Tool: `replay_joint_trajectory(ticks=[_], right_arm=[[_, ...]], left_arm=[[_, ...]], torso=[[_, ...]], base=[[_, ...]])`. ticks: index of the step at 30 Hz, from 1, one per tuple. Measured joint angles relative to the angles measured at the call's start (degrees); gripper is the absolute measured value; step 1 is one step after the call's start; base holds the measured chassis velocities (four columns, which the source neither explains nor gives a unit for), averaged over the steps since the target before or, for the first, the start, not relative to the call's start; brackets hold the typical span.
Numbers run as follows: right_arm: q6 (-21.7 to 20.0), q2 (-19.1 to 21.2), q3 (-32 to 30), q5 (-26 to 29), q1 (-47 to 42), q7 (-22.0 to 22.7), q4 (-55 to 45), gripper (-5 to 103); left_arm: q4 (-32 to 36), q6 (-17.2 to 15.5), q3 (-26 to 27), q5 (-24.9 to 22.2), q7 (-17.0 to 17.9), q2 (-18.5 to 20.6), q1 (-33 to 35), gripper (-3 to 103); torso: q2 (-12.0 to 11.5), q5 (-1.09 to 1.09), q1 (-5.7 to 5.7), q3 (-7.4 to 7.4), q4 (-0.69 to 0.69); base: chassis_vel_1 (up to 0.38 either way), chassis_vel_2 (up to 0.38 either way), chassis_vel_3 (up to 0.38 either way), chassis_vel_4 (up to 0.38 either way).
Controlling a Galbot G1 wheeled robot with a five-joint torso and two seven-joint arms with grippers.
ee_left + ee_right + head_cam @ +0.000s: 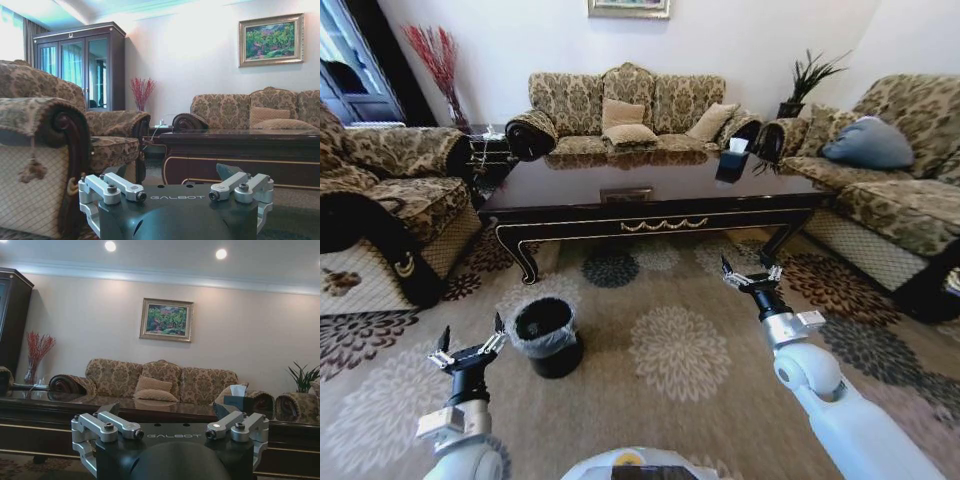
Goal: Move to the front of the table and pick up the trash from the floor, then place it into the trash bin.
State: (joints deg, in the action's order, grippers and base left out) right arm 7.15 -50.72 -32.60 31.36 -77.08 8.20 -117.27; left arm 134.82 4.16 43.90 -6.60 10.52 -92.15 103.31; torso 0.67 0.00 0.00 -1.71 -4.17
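Before the coffee table point(655, 205), both tools, left point(470, 352) and right point(752, 276), hover open; driving forward risks knocking the trash bin point(546, 336).

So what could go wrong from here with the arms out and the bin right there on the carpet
1. The trash bin stands just ahead of the open left end effector; a forward drive or a low reach might tip it.
2. The open right end effector hangs near the table front; driving closer could bump the apron or leg.
3. No trash can be made out on the patterned carpet, so small pieces may be missed.
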Motion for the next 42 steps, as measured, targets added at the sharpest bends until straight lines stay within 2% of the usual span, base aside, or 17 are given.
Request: replay_joint_trajectory(ticks=[42], right_arm=[[0.0,0.0,0.0,0.0,0.0,0.0,0.0,100]], left_arm=[[0.0,0.0,0.0,0.0,0.0,0.0,0.0,100]], torso=[[0.0,0.03,0.00,0.00,0.00]], base=[[0.356,-0.347,-0.349,0.347]])
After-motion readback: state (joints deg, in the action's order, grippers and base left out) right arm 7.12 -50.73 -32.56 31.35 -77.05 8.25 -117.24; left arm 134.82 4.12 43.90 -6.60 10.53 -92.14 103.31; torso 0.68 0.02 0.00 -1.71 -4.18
